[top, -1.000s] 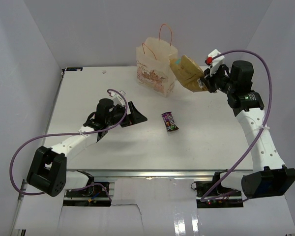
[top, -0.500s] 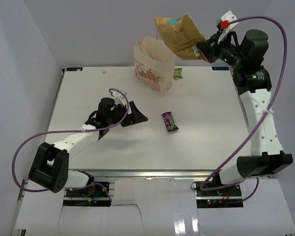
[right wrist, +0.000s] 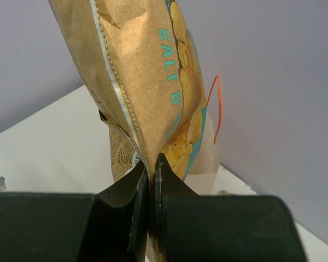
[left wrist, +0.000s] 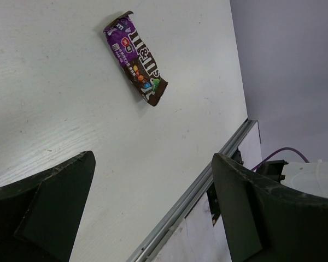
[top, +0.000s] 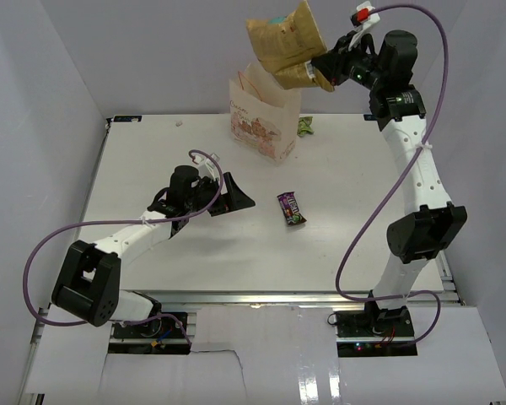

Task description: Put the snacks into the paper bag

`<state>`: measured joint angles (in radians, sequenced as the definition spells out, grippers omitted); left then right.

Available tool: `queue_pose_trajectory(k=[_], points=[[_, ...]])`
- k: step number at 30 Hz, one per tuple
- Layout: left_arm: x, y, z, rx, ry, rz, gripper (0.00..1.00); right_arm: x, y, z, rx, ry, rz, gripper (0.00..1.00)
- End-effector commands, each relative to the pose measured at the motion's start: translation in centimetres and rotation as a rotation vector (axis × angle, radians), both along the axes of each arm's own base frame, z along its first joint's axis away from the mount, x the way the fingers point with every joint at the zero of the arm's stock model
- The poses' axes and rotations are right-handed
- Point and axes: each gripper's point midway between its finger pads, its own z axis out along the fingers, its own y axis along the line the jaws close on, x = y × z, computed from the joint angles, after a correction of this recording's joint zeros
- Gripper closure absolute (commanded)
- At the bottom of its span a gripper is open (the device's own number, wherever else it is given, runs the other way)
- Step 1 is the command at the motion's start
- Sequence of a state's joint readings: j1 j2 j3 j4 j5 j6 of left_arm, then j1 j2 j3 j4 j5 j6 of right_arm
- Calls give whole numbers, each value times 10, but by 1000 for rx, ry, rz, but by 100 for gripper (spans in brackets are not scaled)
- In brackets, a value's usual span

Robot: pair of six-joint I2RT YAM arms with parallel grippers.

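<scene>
Two tools: right tool (right wrist: 151, 166) pinches chip bag (top: 282, 46), seemingly above paper bag (top: 261, 126); left tool (top: 234, 194) gapes.

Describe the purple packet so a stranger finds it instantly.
Start at the white table; near its middle, in front of the paper bag, one flat packet lies alone. It is dark purple with white lettering, unlike the tan chip bag held aloft and the green wrapper by the bag.
</scene>
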<state>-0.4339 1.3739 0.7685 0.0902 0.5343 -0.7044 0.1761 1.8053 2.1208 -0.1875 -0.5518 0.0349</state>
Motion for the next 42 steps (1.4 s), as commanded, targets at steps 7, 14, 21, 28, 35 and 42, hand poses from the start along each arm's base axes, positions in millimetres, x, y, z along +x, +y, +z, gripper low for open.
queue_pose_trajectory(k=[7,14,21,28,35,42], points=[[6,-2,15,-16,-54,-7,2,13,1,-6,43,6,-59,92],[9,-5,14,-19,-52,-19,2,12,6,-21,53,69,-87,92],[7,-4,15,-16,-59,-19,2,14,21,-32,72,126,-73,92],[4,-1,13,-14,-60,-14,2,20,21,-38,88,153,-88,92],[3,0,14,-13,-63,-12,2,22,24,-42,85,159,-92,92],[3,0,15,-12,-66,-10,2,24,27,-45,83,158,-84,66]])
